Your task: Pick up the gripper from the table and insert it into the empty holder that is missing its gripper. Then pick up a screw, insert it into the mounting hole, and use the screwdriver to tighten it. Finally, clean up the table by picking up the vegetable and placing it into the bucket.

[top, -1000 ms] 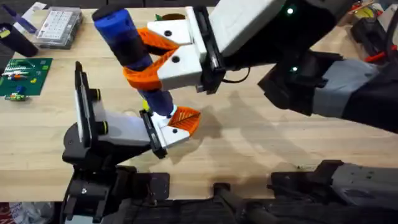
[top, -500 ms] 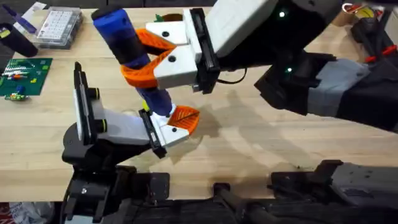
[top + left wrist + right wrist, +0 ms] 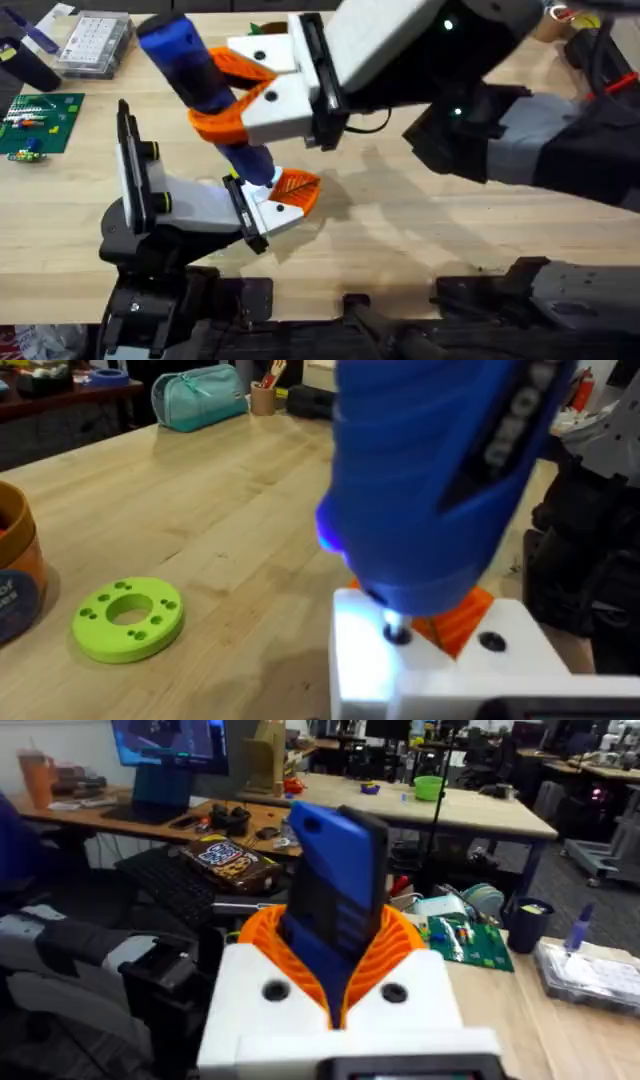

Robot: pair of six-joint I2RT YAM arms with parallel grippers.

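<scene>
Screw-tightening step in hand: right hand [image 3: 235, 95] clamped on screwdriver [image 3: 195, 70], bit down at white mount just below, beside left hand [image 3: 285, 195], grip closed. Next, probably: lift screwdriver away from left hand, carry to lime-green ring.

lab w/ desks [image 3: 470, 805], monitor [image 3: 168, 742]

A clear plastic organiser box [image 3: 95, 42] with small compartments lies at the far left of the overhead view. Just nearer than that box and slightly to its left sits a green circuit board [image 3: 38, 122]. A dark cup [image 3: 28, 68] stands directly left of the box. In the left wrist view, a flat lime-green ring with holes [image 3: 128, 618] rests flat, and a teal zipped pouch [image 3: 199, 397] lies well beyond the ring.
</scene>
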